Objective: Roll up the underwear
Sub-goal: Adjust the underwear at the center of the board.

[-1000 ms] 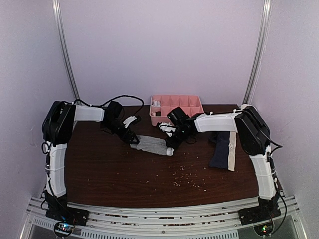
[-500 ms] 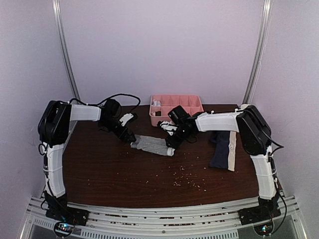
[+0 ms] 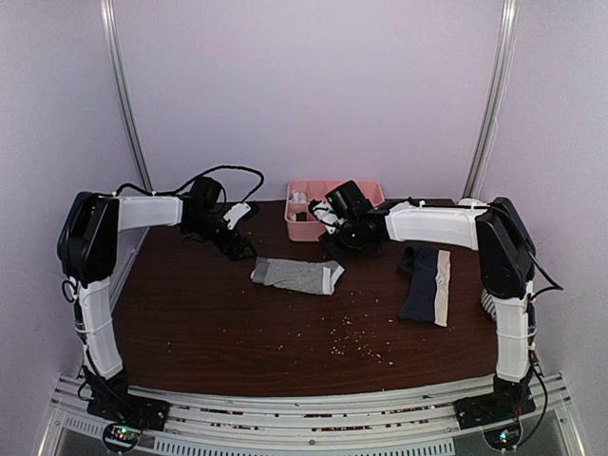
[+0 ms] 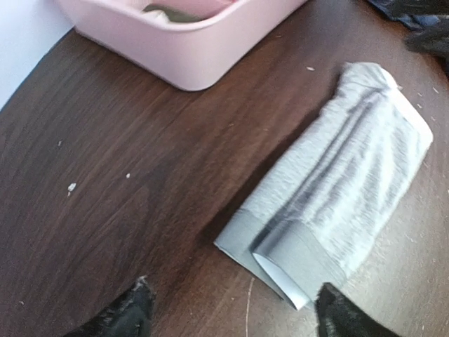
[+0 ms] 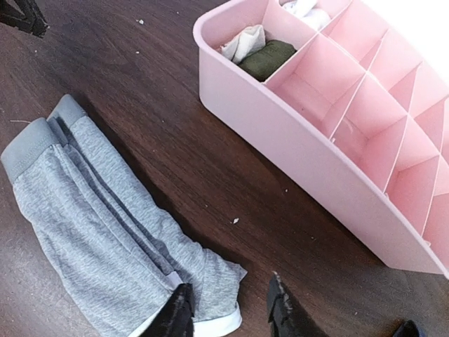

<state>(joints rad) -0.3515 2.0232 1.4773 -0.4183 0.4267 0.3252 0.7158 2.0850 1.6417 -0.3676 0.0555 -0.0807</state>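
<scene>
Nearest me on the counter (image 3: 237, 328), the navy underwear (image 3: 425, 285) lies folded, well off to the right of the right end effector (image 5: 228, 314). The grey underwear (image 3: 296, 275), folded into a long strip, lies flat between the two arms. One end is just below the left end effector (image 4: 235, 319), which gapes wide and empty; the other is under the right end effector, also parted and, as far as I can make out, clear of the cloth. Just beyond the right end effector sits the pink tray (image 5: 280, 133).
</scene>
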